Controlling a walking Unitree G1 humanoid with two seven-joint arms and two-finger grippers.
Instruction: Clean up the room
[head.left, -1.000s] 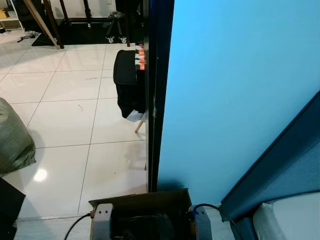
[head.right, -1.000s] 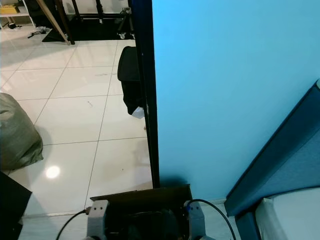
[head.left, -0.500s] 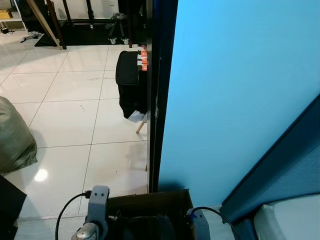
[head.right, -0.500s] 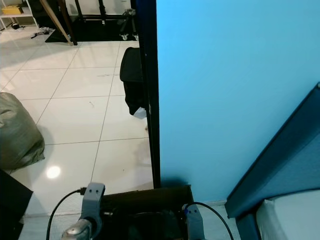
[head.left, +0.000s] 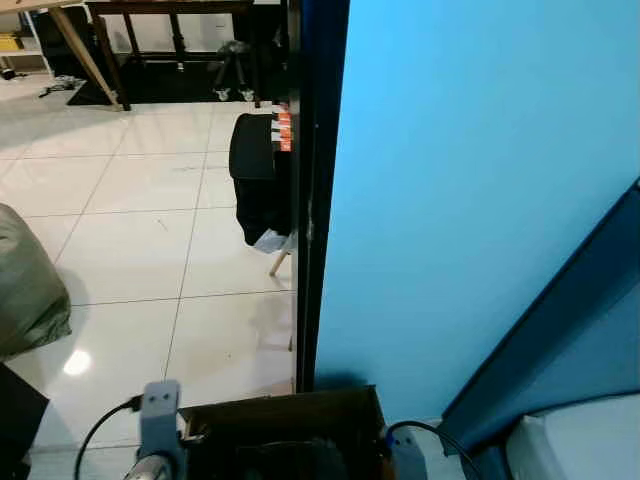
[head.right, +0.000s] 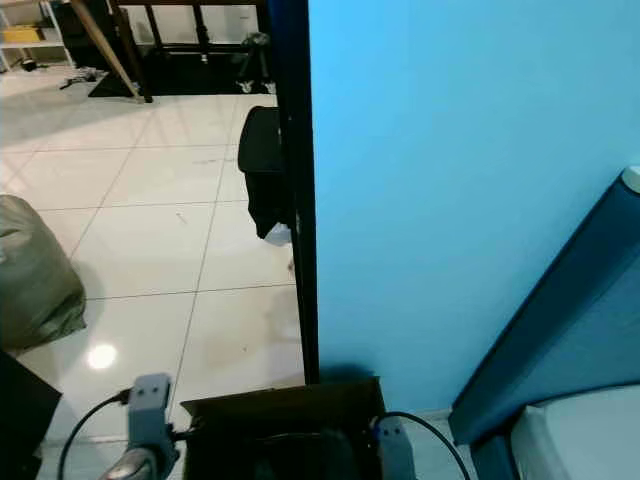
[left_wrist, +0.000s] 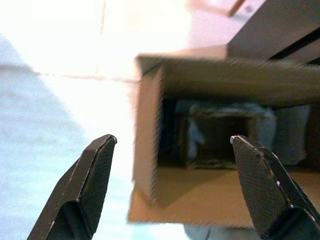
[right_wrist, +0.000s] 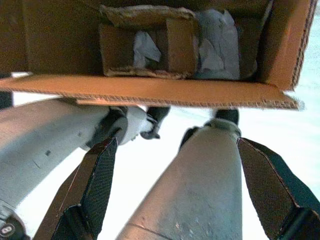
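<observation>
Cardboard: brown cardboard box (head.left: 285, 420) sits at your 6 o'clock, right under the head camera, open top facing up.
Box contents: a smaller cardboard piece (right_wrist: 145, 45) and crumpled white paper (right_wrist: 215, 45) lie inside; you can see them from both wrist views.
Left gripper: left gripper (left_wrist: 172, 170) hangs above the box's left edge, fingers spread wide, nothing between them.
Left arm: silver wrist with a black cable (head.left: 100, 440) shows at your 7 o'clock, just beside the box.
Right gripper: right gripper (right_wrist: 175, 170) points at the box from below its near edge, fingers spread wide, holding nothing; the robot's silver legs (right_wrist: 195, 190) lie between the fingers and the box.
Wall: bright blue panel (head.left: 470, 180) from 12 to 3 o'clock, with a dark edge post (head.left: 310, 200) at 12.
Bed: blue bed frame (head.left: 560, 340) and white mattress corner (head.left: 580, 445) at your 4 o'clock.
Floor: glossy white tiles (head.left: 130, 230) from 9 to 11 o'clock.
Other stuff: black garment on a stool (head.left: 258, 180) at 11 o'clock beside the post; grey-green sack (head.left: 25, 285) at 9 o'clock.
</observation>
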